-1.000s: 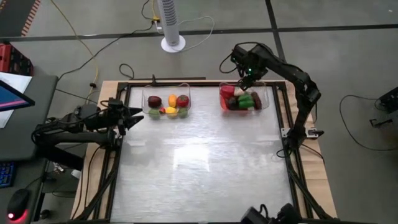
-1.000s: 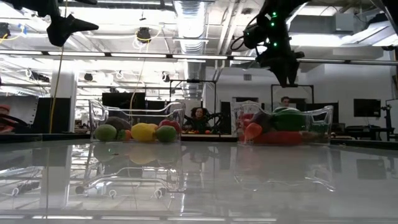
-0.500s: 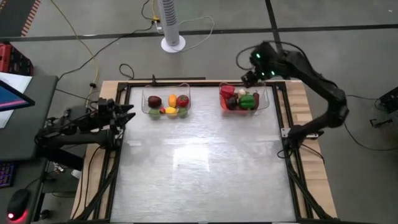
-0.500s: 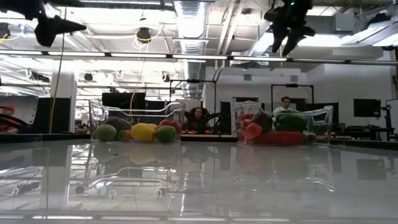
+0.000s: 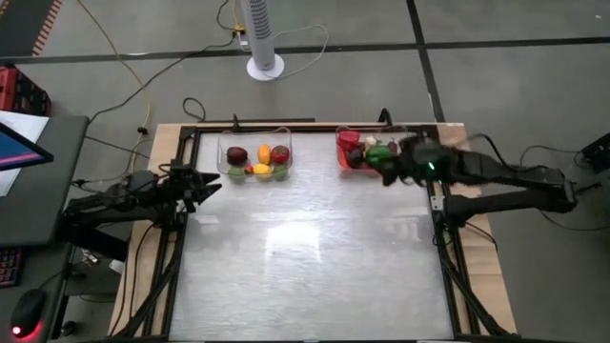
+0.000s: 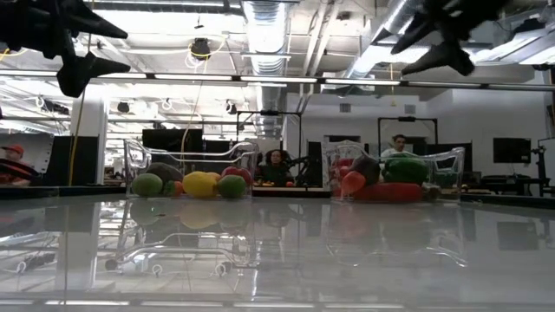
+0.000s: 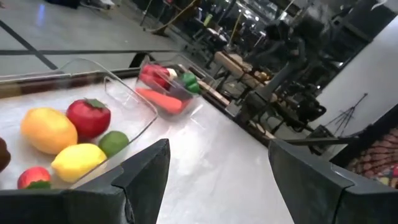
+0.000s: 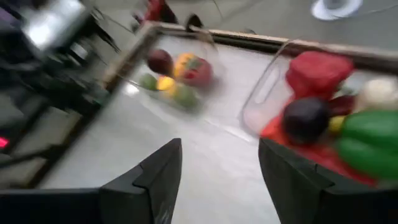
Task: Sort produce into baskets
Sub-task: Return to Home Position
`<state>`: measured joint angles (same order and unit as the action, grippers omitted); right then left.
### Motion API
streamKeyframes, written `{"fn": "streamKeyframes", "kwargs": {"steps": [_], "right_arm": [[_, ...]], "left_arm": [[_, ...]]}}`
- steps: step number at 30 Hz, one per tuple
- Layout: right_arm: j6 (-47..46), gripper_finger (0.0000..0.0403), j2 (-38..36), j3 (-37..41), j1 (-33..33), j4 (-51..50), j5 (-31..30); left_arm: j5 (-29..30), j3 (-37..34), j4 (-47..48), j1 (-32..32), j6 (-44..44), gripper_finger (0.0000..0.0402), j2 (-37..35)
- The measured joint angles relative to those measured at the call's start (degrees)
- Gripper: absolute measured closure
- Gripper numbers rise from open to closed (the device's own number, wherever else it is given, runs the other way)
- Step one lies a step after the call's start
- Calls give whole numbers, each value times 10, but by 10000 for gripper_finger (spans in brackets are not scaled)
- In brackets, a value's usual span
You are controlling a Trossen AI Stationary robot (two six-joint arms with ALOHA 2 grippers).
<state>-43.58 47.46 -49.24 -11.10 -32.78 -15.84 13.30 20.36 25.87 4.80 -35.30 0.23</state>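
Produce: all in the two baskets at the table's far edge, none loose, so I judge sorting done. Left basket: round fruits. Right basket: peppers and the like.

Right gripper: over the table's far right corner, just beside the right basket, fingers spread, empty.

Left gripper: at the table's left edge, near the left basket, spread, empty. Both held off the baskets, I judge, for parking.

- grey concrete floor crossed by dark seam lines, loose cables trailing over it
- white tower fan standing beyond the table's far edge
- ceiling of bare ducts and bright strip lights
- dark monitors and seated people in the room behind
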Motion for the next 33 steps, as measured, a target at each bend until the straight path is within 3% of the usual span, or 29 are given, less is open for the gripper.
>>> {"fn": "streamKeyframes", "kwargs": {"steps": [7,12,17,23,29,33], "right_arm": [[-116,208,-168,177,148,156,-175],[-153,238,-223,245,220,205,-273],[-151,264,-243,299,264,292,-280],[-151,304,-247,402,274,472,-279],[-149,346,-246,487,234,645,-279],[-126,371,-246,487,189,668,-249]], "left_arm": [[-5,0,-1,0,-6,141,0],[-5,0,1,0,-8,141,0],[1,1,13,0,-3,141,0],[9,-9,30,0,4,141,0],[-19,-17,19,0,-14,141,0],[-20,-17,0,0,-17,141,0]]}}
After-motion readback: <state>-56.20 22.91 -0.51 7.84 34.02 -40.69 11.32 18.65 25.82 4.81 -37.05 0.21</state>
